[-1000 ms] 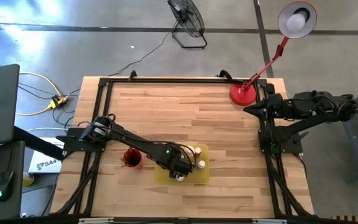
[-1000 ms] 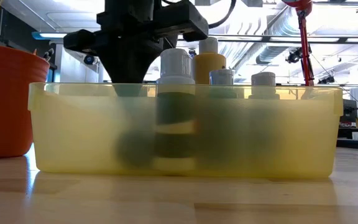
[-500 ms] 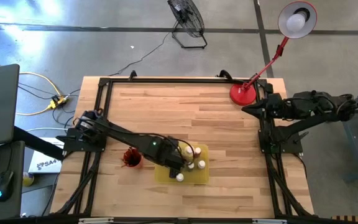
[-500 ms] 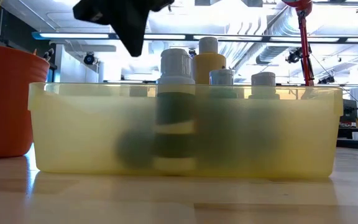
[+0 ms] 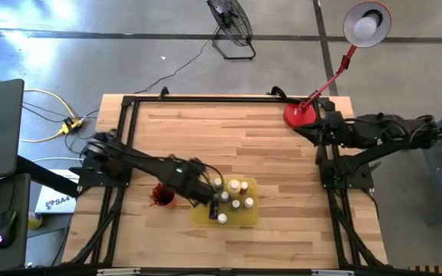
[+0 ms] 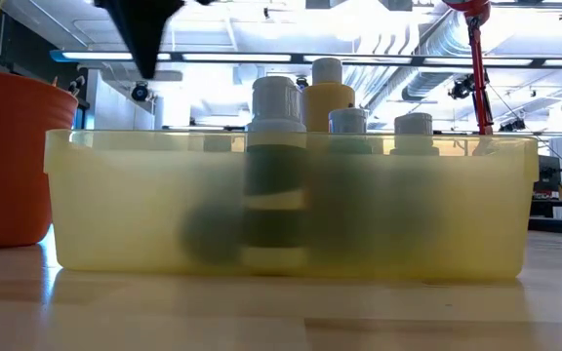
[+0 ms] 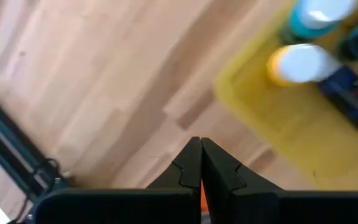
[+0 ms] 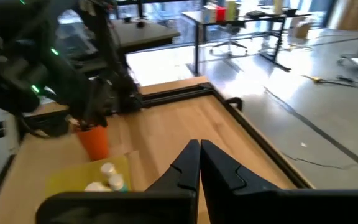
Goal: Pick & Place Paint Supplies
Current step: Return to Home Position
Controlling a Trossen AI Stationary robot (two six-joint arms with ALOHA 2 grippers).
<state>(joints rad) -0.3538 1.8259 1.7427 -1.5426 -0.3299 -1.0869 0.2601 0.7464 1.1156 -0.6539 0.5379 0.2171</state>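
A translucent yellow tray (image 5: 206,216) near the table's front edge holds several small paint bottles with pale caps (image 5: 236,203), standing upright on its floor. In the low view a dark bottle with a white cap (image 6: 276,175) and a taller yellow one (image 6: 327,97) stand among them. My left gripper (image 5: 209,201) hangs shut and empty above the tray's left end, its tip high at the low view's top (image 6: 149,49). In its wrist view the shut fingers (image 7: 199,152) point down beside the tray's corner (image 7: 253,106). My right gripper (image 5: 307,130) waits shut at the right rail.
A red cup (image 5: 162,195) with thin dark sticks in it stands just left of the tray. A red lamp's base (image 5: 300,116) sits at the far right corner. Black frame rails (image 5: 125,138) run along the table's sides. Bare wood (image 5: 229,142) fills the far half.
My left gripper has risen out of the yellow tray and gone toward the table's left, toward the red cup, rolling its wrist as it rose. Its fingers have stayed shut. The bottles in the tray stand as before.
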